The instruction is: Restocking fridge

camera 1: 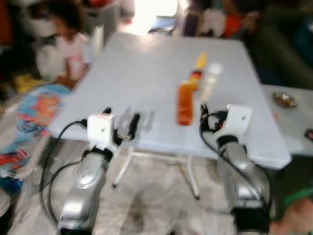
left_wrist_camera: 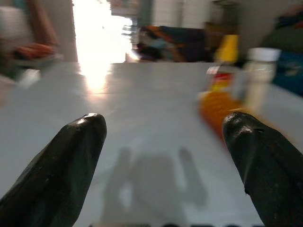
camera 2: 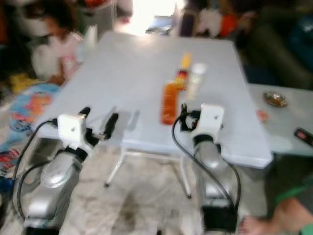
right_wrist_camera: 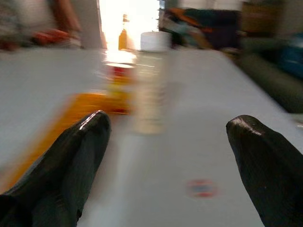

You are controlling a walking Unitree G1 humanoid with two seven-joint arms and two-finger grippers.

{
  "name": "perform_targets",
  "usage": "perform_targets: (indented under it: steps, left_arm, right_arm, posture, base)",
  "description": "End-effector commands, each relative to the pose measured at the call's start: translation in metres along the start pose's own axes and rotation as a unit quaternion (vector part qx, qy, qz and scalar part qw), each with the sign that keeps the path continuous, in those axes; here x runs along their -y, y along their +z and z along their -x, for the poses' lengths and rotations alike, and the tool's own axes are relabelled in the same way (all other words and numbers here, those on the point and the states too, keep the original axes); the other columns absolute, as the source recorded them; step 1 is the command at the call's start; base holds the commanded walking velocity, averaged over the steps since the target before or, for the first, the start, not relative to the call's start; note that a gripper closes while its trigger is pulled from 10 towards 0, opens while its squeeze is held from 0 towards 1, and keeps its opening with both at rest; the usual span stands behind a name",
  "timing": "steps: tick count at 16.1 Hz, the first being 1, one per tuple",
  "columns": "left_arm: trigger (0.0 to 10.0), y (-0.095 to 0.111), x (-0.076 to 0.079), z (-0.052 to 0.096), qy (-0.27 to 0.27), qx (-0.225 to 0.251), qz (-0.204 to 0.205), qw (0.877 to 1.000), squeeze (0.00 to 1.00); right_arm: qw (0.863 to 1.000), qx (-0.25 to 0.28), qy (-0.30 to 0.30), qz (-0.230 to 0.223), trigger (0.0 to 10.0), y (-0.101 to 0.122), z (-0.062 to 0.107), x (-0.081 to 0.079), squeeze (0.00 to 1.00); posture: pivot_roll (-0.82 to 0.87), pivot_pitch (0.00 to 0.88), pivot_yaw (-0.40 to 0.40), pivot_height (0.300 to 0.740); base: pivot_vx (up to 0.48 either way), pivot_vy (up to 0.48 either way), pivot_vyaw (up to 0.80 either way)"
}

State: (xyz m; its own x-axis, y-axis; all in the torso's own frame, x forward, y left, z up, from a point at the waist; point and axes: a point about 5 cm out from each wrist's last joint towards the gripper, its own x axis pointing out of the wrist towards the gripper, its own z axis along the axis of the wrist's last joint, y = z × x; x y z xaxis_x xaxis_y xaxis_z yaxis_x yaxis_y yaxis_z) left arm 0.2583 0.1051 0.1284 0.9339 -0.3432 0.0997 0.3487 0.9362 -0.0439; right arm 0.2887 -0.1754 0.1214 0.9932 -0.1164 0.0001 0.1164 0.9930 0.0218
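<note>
Orange bottle (camera 1: 185, 104) lies beside upright pale bottle (camera 1: 210, 81) on table (camera 1: 146, 73).

light src: blown-out white doorway (camera 1: 151, 12) at far side, daylight in
glare: bright sheen on far part of table (left_wrist_camera: 94, 75), washes bottles (right_wrist_camera: 137, 71) in right wrist view
blur: all 4 views motion-soft; bottles smeared, far clutter unreadable
shadows: soft finger shadows on tabletop by left gripper (camera 1: 122, 125), clear in left wrist view
dim: far corners & far right dark
fingers (left_wrist_camera: 71, 156): near, fairly sharp, small highlights on tips
</note>
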Motion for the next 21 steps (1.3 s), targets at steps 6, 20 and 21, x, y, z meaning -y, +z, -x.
perform_targets:
  steps: [6, 20, 21]
  left_arm:
    - [10.0, 0.004, -0.002, 0.001, -0.010, 0.006, -0.024, 1.000, 0.00]
    - [10.0, -0.003, -0.022, 0.022, -0.070, -0.047, -0.116, 0.990, 0.00]
    - [10.0, -0.002, -0.030, 0.024, -0.068, -0.054, -0.122, 0.989, 0.00]
  right_arm:
    - [1.000, 0.014, 0.009, -0.004, 10.0, 0.008, -0.003, -0.006, 0.00]
    - [0.991, -0.072, 0.103, -0.042, 10.0, -0.004, -0.053, -0.043, 0.00]
    - [0.989, -0.082, 0.113, -0.045, 10.0, -0.004, -0.058, -0.049, 0.00]
  posture:
    - [0.01, 0.000, -0.025, 0.740]
    - [0.06, 0.011, -0.008, 0.740]
    - [0.07, 0.014, -0.003, 0.740]
  base:
    - [0.071, 0.000, 0.00]
    - [0.000, 0.000, 0.00]
    - [0.000, 0.000, 0.00]
